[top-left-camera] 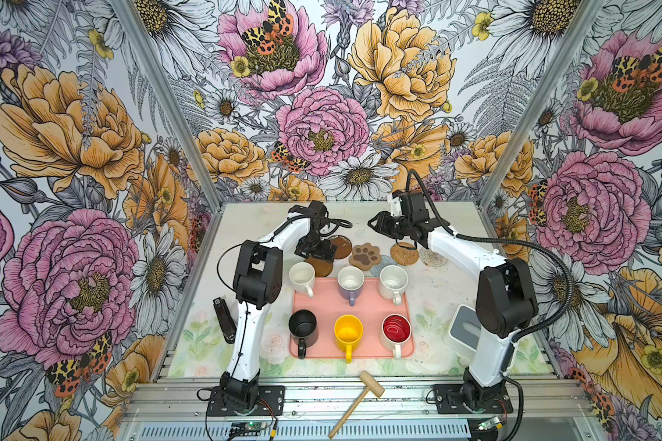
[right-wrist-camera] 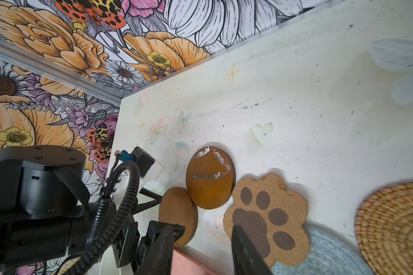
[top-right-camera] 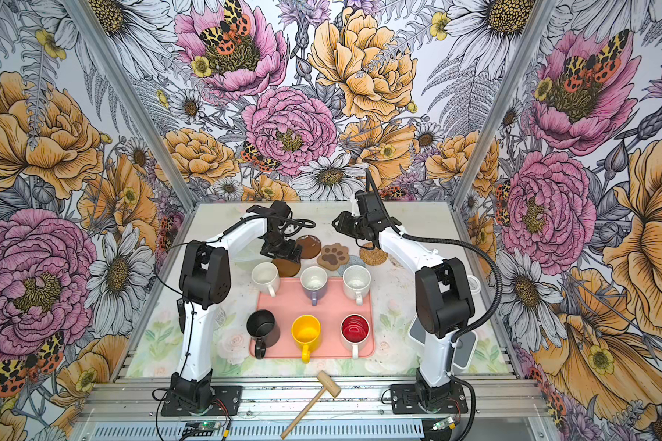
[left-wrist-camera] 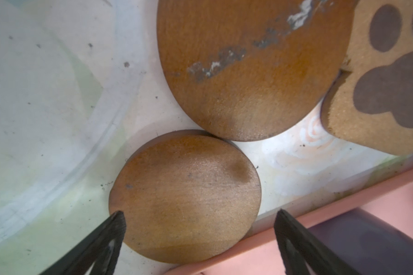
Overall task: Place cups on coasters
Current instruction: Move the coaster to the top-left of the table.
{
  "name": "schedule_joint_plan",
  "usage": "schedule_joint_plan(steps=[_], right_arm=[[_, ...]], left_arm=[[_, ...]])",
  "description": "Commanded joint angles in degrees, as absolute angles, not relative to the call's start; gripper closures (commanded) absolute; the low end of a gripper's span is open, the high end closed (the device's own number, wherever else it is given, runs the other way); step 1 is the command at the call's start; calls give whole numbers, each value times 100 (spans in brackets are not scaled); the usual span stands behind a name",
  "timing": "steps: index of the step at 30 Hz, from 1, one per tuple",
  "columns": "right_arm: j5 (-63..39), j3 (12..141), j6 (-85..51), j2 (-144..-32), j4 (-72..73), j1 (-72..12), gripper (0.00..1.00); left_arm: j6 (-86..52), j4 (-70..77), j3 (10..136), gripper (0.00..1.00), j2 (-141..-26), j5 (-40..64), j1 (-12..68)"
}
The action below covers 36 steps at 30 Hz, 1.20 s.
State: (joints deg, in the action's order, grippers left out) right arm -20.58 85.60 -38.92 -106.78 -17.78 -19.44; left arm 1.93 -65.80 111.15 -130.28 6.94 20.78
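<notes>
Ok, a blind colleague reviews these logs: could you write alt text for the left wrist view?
The left pincer hangs open above a brown disc coaster on the table. A scuffed brown disc touches it, with a paw-shaped coaster and the pink tray edge nearby.

A robotics lab cell: aluminium frame point(top-left-camera: 322, 399), floral-print walls point(top-left-camera: 73, 152), two bolted-down robot arms point(top-left-camera: 241, 336)

Behind the coasters point(top-left-camera: 365, 256), the table point(top-left-camera: 364, 215) lies bare at the upper middle of its top. On the pink tray point(top-left-camera: 375, 311) a bare lane runs between the two rows of mugs point(top-left-camera: 350, 278). The left gripper point(top-left-camera: 316, 250) hangs over the small brown disc point(top-left-camera: 322, 267), the white mug point(top-left-camera: 302, 275) just beside it
</notes>
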Motion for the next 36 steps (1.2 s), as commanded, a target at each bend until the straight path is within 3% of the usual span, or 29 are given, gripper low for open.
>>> schedule_joint_plan(steps=[1,36], right_arm=[[-1947,8482,-3749,-10459,-1753,-1902,57],[-1952,8328,-3727,-10419,-1758,-1796,57]], left_arm=[[238,-6582,11145,1,-13146,593,2135],[-356,-6583,11118,1,-13770,76,2249]])
